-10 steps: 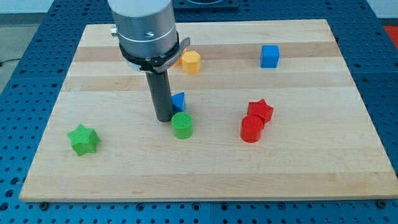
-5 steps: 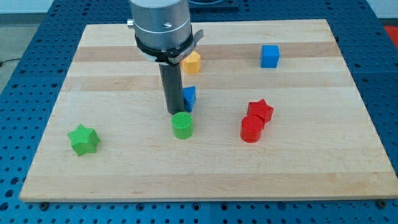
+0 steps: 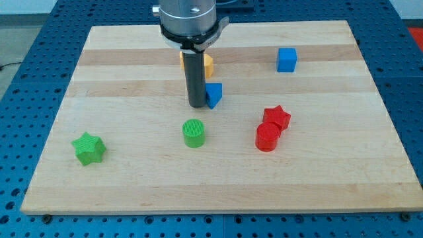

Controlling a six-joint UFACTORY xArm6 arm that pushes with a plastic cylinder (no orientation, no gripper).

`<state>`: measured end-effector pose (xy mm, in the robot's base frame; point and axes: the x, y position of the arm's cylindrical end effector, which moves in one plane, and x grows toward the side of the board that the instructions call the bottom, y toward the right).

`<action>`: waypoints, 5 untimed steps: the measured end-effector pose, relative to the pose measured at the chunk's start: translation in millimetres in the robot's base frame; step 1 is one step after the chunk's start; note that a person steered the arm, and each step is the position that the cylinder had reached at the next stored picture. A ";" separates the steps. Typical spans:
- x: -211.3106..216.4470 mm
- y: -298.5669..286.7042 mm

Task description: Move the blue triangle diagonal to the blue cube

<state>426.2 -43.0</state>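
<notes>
We are pressing my tip (image 3: 197, 106) against the view's left side of the blue triangle (image 3: 213, 95); being a bare rod, it is gripping nothing. The triangle is sitting mid-board, well apart from the blue cube (image 3: 286, 59) toward the view's top right.

There is only 1 view, so no part of the scene is shared with another. It looks down at a slant from in front of and above the wooden board (image 3: 218, 178), facing the board's far edge at the view's top. It sits close enough that the board almost fills the picture, with the blue holed table (image 3: 26, 39) showing all around it and the arm (image 3: 190, 16) cut off at the top.
</notes>
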 end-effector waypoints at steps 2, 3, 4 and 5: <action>-5.2 12.8; -9.7 24.3; -15.0 37.2; -17.8 50.2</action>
<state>408.5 7.2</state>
